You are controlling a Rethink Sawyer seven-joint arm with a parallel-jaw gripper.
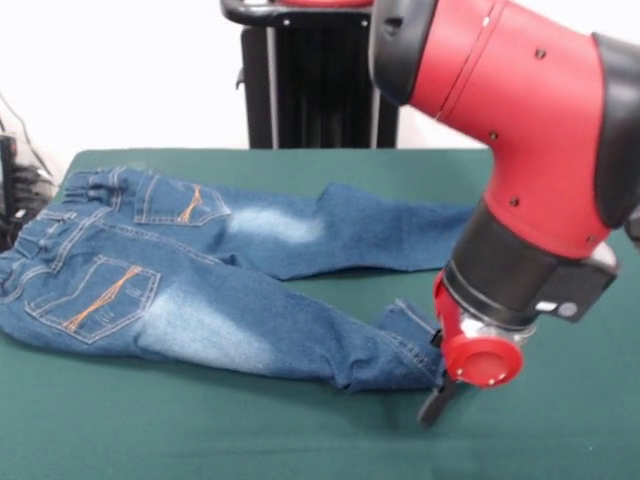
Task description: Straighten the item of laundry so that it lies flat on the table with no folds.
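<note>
The small blue denim jeans point(200, 290) lie back side up on the dark green table point(300, 440). The waistband is at the left and both legs run to the right. Orange-stitched pockets and faded whitish patches show. The near leg's hem is turned up in a fold at its right end. The far leg runs behind the arm. My gripper point(437, 400) hangs low at the table, right at the near leg's hem. The red wrist hides most of it, and I cannot tell whether it holds the cloth.
The black pedestal point(310, 80) stands beyond the table's far edge. Dark cables and gear point(15, 190) sit off the table's left end. The big red arm covers the right part of the table. Bare green top lies in front of the jeans.
</note>
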